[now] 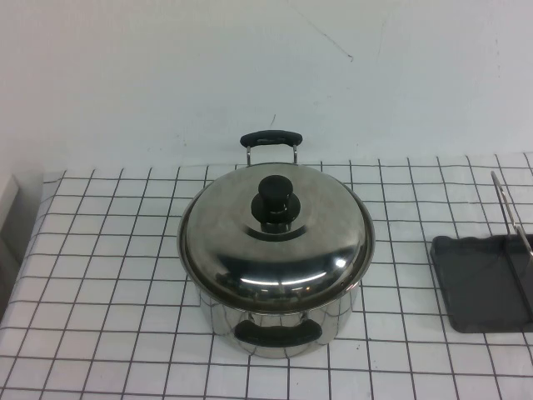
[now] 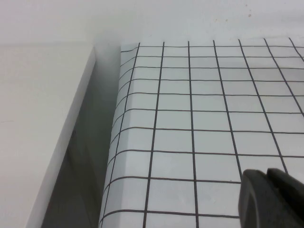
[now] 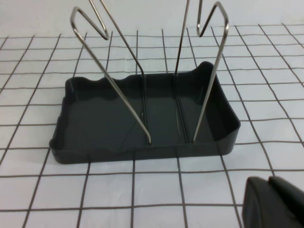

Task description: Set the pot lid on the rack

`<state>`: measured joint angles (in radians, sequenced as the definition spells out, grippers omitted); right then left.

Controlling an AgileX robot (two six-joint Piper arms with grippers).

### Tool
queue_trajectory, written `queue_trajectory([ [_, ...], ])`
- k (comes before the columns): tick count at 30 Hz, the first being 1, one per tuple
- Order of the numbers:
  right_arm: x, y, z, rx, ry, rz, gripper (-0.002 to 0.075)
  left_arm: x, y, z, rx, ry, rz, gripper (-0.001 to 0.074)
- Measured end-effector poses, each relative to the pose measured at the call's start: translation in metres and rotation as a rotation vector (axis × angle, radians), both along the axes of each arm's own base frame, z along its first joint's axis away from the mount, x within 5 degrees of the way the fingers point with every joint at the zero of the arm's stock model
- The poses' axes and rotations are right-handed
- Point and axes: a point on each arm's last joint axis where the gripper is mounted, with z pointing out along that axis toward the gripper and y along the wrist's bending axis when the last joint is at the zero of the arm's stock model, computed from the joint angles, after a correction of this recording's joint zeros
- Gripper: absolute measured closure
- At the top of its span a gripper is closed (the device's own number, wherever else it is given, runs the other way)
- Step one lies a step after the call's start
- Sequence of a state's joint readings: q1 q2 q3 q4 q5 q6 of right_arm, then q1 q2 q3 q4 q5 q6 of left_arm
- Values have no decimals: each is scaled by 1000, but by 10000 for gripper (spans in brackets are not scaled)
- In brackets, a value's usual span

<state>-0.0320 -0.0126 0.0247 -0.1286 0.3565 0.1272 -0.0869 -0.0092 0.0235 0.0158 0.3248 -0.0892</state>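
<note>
Left gripper [image 2: 273, 197] over table's left edge above checked cloth [image 2: 213, 118], only dark tip showing; jaws shut, nothing seen held. Right gripper [image 3: 275, 202] near rack [image 3: 142, 118] at right edge, only dark tip showing; jaws shut, touching nothing seen. Pot lid [image 1: 275, 237] seated on steel pot [image 1: 279, 321], mid-table, black knob up. Rack tray [image 1: 479, 283] holds only wire rods [image 3: 209, 76], leaning.
</note>
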Motion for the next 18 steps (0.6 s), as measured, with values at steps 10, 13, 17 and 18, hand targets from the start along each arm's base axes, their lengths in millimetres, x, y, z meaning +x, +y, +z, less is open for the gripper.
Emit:
queue_trajectory([
  [10,0,0,0,0,0,0,729,0,-1,1,-27,-11,-2,738],
  [13,0,0,0,0,0,0,729,1,-3,2,-103,-23,-6,738],
  [17,0,0,0,0,0,0,729,1,-6,3,-202,-21,-11,738],
  [18,0,0,0,0,0,0,729,1,-6,3,-210,-22,-11,738],
])
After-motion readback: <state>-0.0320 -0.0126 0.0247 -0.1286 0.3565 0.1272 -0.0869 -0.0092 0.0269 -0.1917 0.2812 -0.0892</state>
